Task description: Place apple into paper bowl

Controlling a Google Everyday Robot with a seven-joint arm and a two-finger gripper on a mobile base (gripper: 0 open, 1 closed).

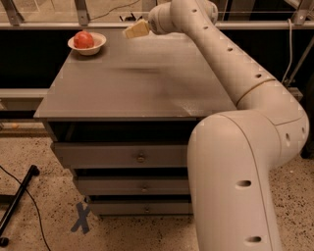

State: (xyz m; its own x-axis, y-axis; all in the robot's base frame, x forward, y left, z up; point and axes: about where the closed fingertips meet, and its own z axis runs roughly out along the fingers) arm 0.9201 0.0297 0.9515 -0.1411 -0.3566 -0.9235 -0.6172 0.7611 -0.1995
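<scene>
The red apple (pixel 84 39) sits inside the off-white paper bowl (pixel 87 48) at the far left corner of the grey cabinet top (pixel 132 83). My gripper (pixel 132 30) hangs in the air above the far edge of the top, to the right of the bowl and apart from it. Nothing shows in it.
The cabinet has three drawers (pixel 122 156) below the top. A rail with posts (pixel 81 10) runs behind it. A black cable and stand foot (pixel 19 196) lie on the speckled floor at left, and a blue X mark (pixel 81 217) is on the floor.
</scene>
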